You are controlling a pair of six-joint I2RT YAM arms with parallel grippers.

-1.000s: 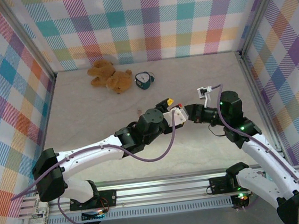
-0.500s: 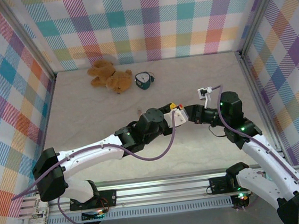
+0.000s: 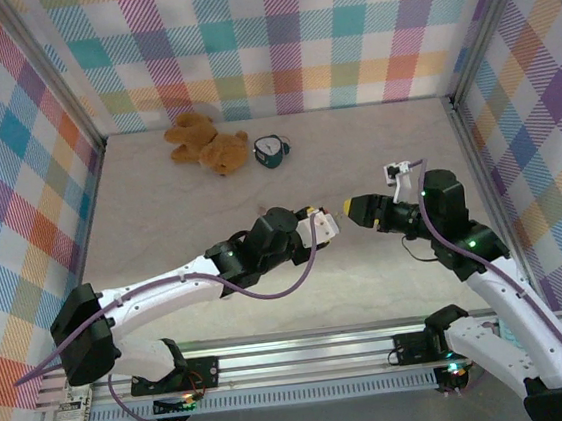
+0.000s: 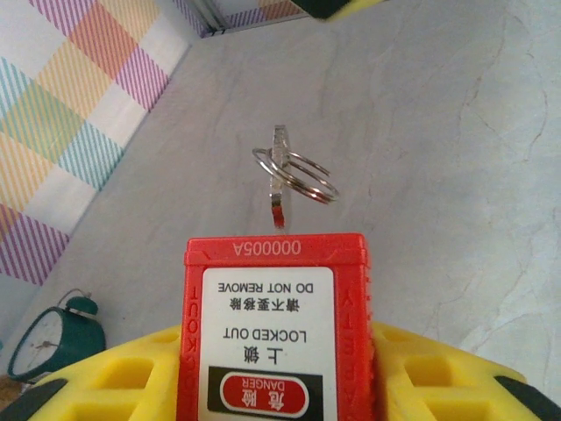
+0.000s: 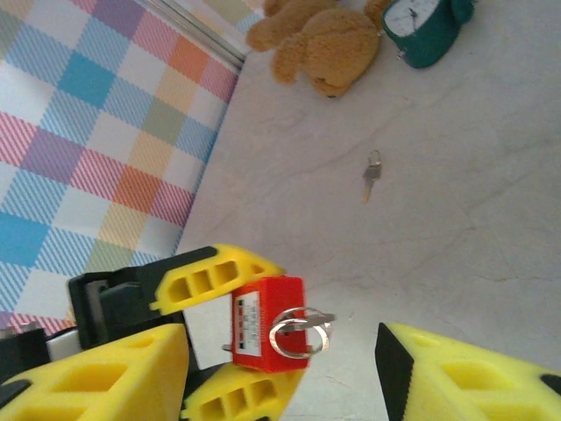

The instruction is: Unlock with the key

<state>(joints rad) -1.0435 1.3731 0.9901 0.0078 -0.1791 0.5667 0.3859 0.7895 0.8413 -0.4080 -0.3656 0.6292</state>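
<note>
Close in on the left wrist view: a boxy red plastic padlock [image 4: 276, 259] with ribbed edges and a glossy white danger label sits clamped between the left end effector's [image 3: 318, 229] chunky yellow honeycomb fingers [image 4: 421, 377], closed firmly on the body. And there's the key [image 4: 278, 189]: a slim, flat silvery blade standing straight out of the padlock's end face, its head threaded by a thin double-coil wire ring [image 4: 302, 178]. It hangs in the air above the pale, marble-veined bench [image 4: 438, 175].

The right end effector [image 3: 349, 206] has let go. A second ago it was nosed right up against the padlock with its jaws nearly closed; now it has backed off to the right with a clear gap between the two arms, its yellow fingers [image 5: 96, 377] spread wide and holding nothing.

Further back, a second key [image 5: 372, 178] lies flat on the bench, with a fuzzy brown teddy bear [image 3: 204, 146] and a teal alarm clock [image 3: 271, 151] near the rear wall.
</note>
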